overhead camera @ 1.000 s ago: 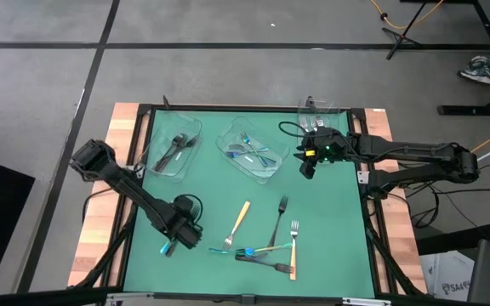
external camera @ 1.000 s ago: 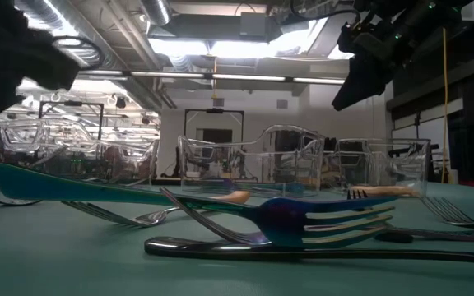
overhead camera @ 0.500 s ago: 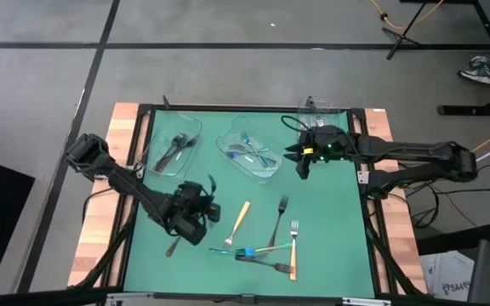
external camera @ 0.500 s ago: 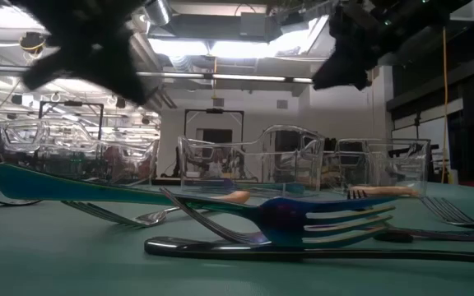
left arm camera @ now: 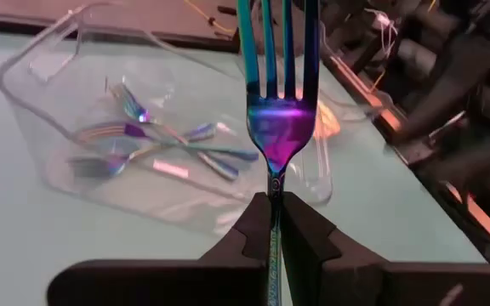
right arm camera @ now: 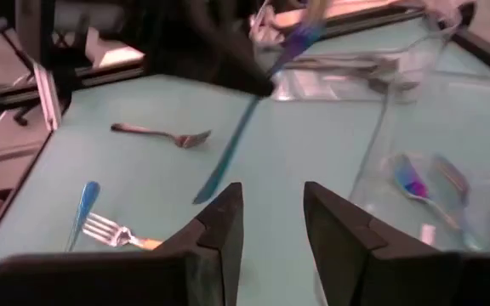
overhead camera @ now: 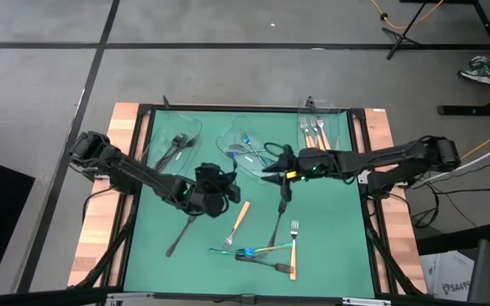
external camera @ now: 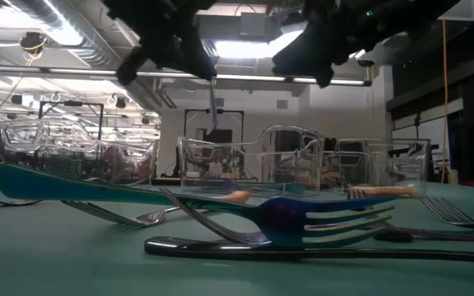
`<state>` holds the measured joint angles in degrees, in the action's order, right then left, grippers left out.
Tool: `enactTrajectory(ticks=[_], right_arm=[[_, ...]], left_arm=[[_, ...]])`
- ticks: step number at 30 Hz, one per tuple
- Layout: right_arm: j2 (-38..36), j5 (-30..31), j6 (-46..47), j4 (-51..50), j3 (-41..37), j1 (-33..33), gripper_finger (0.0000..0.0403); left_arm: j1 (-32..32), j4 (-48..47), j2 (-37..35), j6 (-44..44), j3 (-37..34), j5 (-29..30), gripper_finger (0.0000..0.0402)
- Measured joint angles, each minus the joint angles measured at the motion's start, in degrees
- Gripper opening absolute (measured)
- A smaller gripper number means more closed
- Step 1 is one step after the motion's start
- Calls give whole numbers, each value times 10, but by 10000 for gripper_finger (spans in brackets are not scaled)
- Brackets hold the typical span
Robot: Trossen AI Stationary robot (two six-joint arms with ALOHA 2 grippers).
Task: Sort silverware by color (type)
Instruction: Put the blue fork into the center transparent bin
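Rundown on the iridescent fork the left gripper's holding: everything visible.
The iridescent blue-purple metal fork has four tines running teal to blue, a violet-pink neck and a thin stem. The left gripper is shut on that stem, its two dark fingers pinching either side. The fork is in the air, touching nothing else, tines pointing away from the wrist toward the clear plastic tray holding similar iridescent pieces.

Fork [left arm camera: 280, 127] looked polished metal, glossy iridescent blue-purple. Trays [left arm camera: 83, 85] were clear glossy plastic; mat [overhead camera: 330, 229] was matt green, smooth. Table edge [overhead camera: 100, 229] looked like bare wood.
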<state>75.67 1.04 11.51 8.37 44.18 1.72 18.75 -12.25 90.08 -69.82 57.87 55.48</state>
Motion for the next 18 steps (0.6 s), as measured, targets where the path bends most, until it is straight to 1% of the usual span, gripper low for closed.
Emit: enactTrajectory(ticks=[3,10,14,18], right_arm=[[38,10,0,50,0,14,115],[109,76,-15,174,0,34,115],[139,87,-15,225,0,35,115],[161,118,-15,246,0,35,115]], left_arm=[[-16,18,0,14,0,0,7],[-39,27,0,14,0,3,7],[-47,35,0,12,0,14,7],[-51,53,0,14,0,20,7]])
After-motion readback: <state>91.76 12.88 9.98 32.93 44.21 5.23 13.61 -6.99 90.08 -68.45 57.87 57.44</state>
